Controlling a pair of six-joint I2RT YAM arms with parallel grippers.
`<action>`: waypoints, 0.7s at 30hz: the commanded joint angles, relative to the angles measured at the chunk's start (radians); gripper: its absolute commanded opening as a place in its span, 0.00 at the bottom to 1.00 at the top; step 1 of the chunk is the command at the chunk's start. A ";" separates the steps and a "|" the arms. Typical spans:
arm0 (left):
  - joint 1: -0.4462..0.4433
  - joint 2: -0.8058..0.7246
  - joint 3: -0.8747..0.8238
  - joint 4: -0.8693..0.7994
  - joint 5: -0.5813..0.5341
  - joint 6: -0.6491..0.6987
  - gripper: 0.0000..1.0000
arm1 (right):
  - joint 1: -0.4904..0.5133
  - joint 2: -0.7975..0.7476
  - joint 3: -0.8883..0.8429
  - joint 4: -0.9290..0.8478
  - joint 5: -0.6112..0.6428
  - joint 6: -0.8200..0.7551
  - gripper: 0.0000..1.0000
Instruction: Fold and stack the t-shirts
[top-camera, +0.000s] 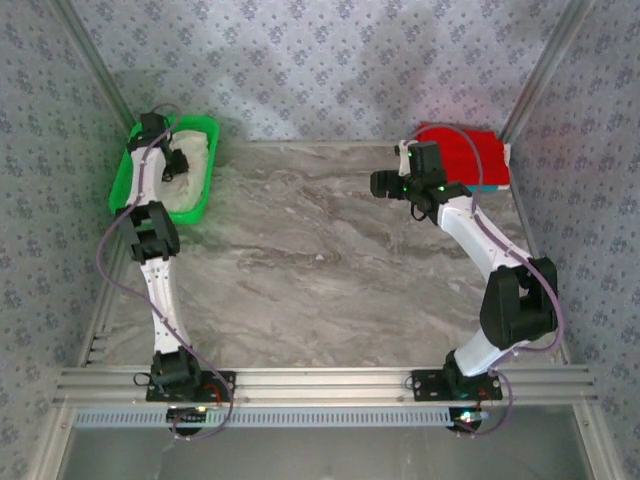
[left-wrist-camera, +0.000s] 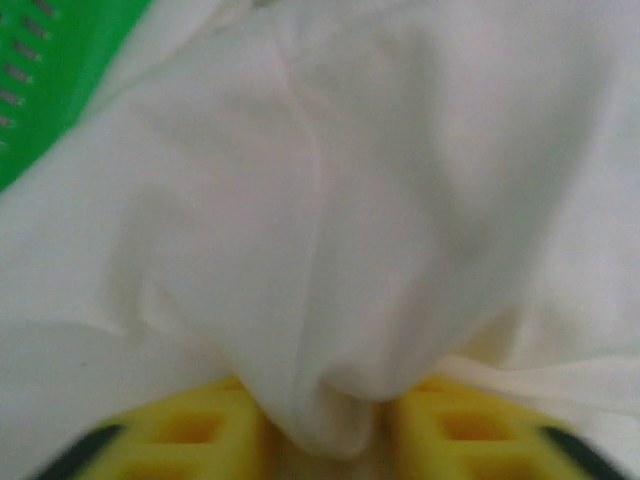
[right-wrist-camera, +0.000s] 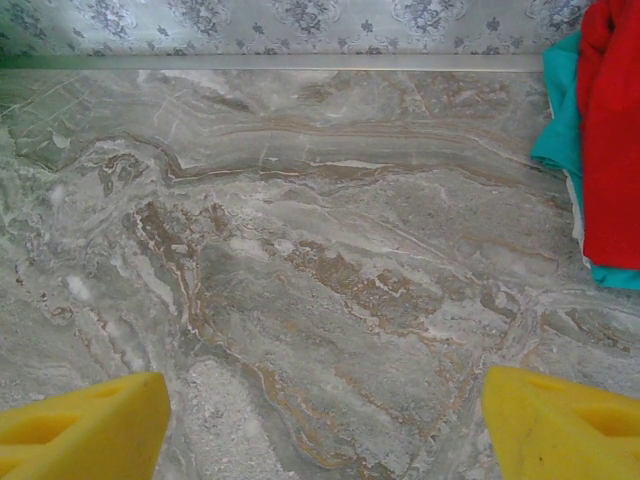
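The arm bases are bolted at the 6 o'clock edge of the marble table (top-camera: 320, 270).

**Right arm.** The arm reaches toward 1 o'clock. The right gripper (top-camera: 385, 183) hangs over bare tabletop. In the wrist view, the right fingers (right-wrist-camera: 90, 425) stand wide apart with nothing between them.

**Left arm.** The arm extends toward 10 o'clock into the green basket (top-camera: 125, 185). The left gripper (left-wrist-camera: 320, 435) is down in the basket. The left fingers (left-wrist-camera: 180, 440) are closed on a bunched fold of the white t-shirt (left-wrist-camera: 330, 200), which rises in a tented ridge from the pinch point. The rest of the shirt lies crumpled inside the basket.

**Far corner, 1 to 2 o'clock.** The red shirt (top-camera: 465, 150) lies folded on top of the teal shirt (right-wrist-camera: 560, 125). A teal edge shows along the stack's 9 o'clock and 6 o'clock sides. The stack sits just beyond the right gripper, apart from it.
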 joint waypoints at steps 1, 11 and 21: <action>0.004 -0.014 0.125 -0.025 0.022 -0.014 0.00 | -0.001 -0.010 0.048 -0.047 0.007 -0.023 0.84; 0.005 -0.378 0.203 0.202 0.063 -0.103 0.00 | 0.035 0.036 0.134 -0.019 -0.017 -0.008 0.83; -0.192 -0.653 0.262 0.318 0.298 -0.123 0.00 | 0.027 0.017 0.151 0.002 -0.005 0.003 0.82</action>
